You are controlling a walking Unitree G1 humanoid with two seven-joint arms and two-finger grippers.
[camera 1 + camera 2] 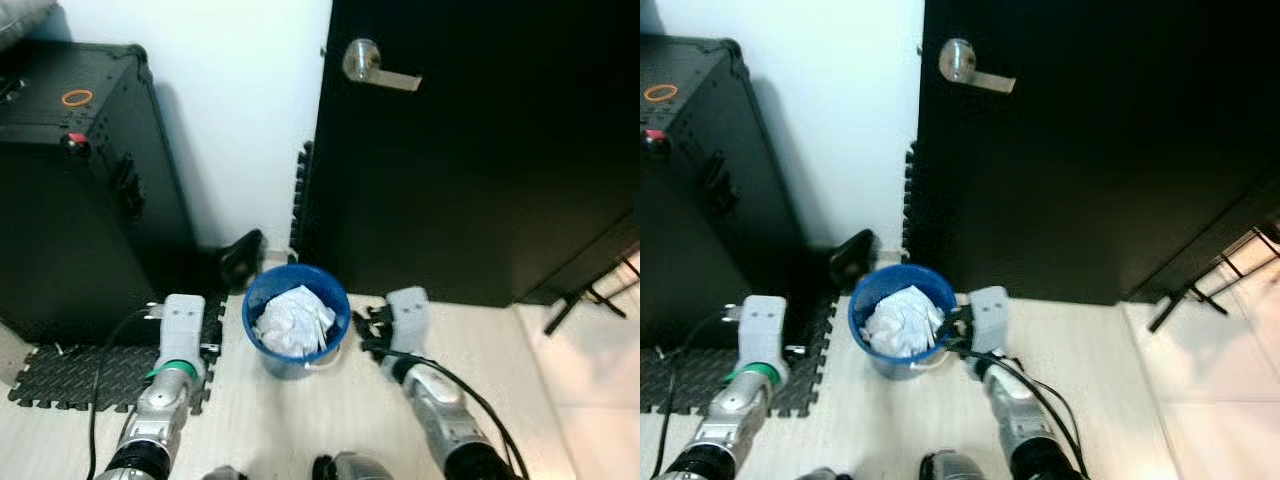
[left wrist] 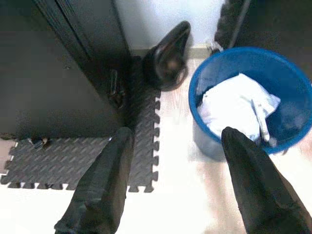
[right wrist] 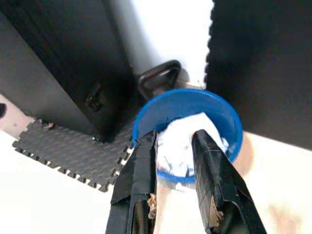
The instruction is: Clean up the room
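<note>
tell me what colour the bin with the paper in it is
Blue. The bin shows best in the left wrist view, with crumpled white paper inside.

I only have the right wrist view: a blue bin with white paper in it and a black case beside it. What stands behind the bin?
Observer: A black door with a silver lever handle stands open right behind the blue bin.
Operator: Where is the left gripper?
Observer: The left gripper hangs over the foam mat just left of the bin, jaws open and empty.
Operator: Anything on top of the black case?
Observer: An orange ring and a small red knob sit on top of the black case.
</note>
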